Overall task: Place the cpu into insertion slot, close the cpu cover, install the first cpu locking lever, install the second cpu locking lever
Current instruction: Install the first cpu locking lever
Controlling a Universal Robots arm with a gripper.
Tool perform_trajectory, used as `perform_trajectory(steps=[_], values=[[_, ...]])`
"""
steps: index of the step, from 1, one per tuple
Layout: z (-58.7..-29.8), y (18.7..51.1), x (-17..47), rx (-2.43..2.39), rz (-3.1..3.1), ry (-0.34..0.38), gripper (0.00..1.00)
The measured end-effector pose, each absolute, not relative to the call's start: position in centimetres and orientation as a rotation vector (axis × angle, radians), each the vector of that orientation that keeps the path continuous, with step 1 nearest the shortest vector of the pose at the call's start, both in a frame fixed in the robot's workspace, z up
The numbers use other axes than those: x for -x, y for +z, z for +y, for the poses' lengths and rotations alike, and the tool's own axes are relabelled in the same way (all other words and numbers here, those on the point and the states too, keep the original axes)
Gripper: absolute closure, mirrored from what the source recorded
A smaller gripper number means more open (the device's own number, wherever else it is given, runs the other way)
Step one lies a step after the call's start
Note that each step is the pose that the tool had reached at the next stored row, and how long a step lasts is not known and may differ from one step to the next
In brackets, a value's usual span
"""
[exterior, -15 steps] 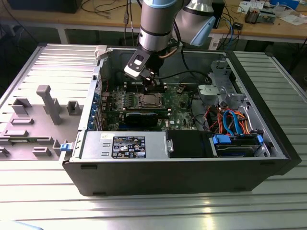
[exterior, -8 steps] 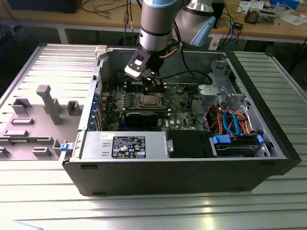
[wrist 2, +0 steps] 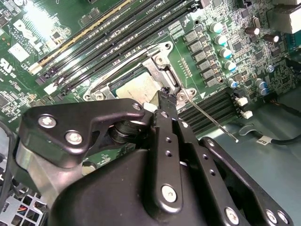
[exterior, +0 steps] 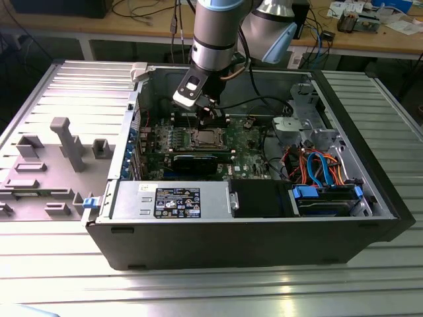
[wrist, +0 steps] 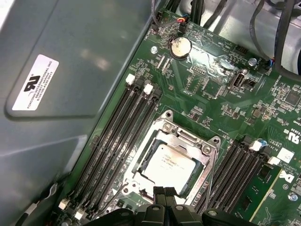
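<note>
My gripper (wrist: 164, 189) has its jaws pinched together on nothing, right at the insertion slot (wrist: 168, 115) edge. The cpu (wrist: 171, 162) sits inside under the cpu cover (wrist: 188, 136). My worry is the locking lever (wrist 2: 209, 117) sticking out loose: I could slip off that thin wire and scrape the board.

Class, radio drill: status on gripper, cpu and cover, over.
Gripper shut, low beside cpu cover. Cpu seated, cover down over it. Lever rod juts out beside it.

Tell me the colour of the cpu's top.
Dull silver-grey metal. The cpu shows best in the first wrist view.
</note>
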State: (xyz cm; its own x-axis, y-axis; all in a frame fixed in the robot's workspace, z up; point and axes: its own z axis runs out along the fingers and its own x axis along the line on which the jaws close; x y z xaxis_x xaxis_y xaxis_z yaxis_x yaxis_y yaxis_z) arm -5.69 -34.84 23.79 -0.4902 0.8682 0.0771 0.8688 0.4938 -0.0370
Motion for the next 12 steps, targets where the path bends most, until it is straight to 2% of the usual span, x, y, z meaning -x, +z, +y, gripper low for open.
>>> perform_trajectory(steps=[12], values=[[-34.84, 23.79, 5.69, 1.493, -2.667, -0.008, 0.89]])
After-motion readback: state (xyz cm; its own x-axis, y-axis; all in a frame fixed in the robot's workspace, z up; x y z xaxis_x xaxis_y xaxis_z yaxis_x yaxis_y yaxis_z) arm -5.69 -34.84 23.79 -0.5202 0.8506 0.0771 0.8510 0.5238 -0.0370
